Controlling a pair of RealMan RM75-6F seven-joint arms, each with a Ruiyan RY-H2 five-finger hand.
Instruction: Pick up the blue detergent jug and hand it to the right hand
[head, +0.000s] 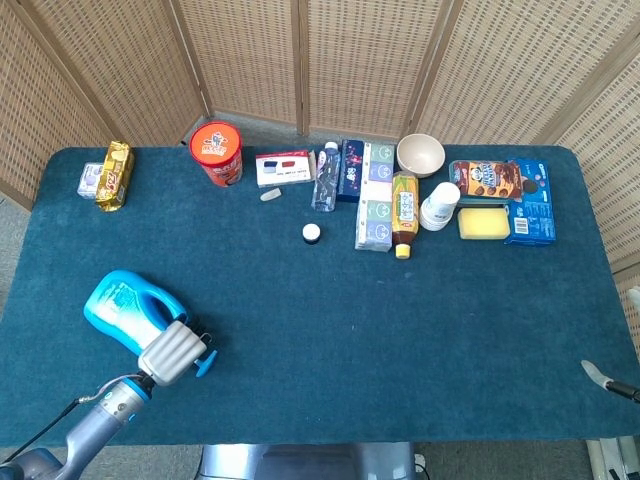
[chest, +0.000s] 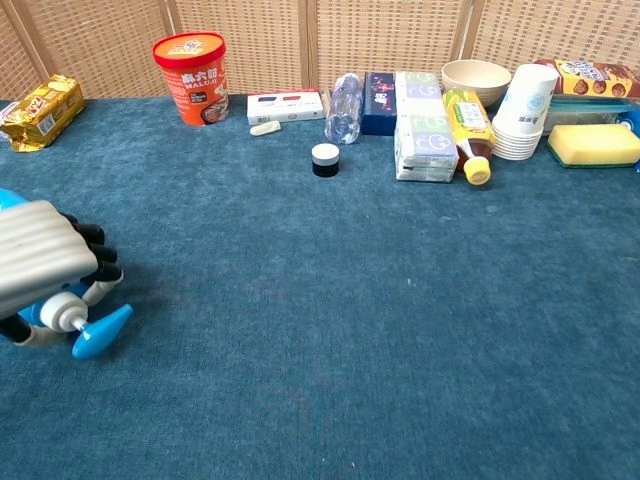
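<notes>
One big blue worktop (head: 330, 330) carrying everything. Blue detergent jug (head: 122, 309) lying on its side, well apart from the red noodle cup (head: 217, 151) and on the near side of it, pump nozzle (chest: 102, 331) resting on the cloth. Left hand (head: 175, 352) draped over the jug's neck end, fingers (chest: 97, 256) curled down around it, apparently gripping. Right hand (head: 598, 375) barely peeking in at the right edge, toward the near side, well away from the noodle cup; can't tell how its fingers sit. Tiny black-and-white jar (head: 312, 233) near the noodle cup, jug nowhere close to it.
</notes>
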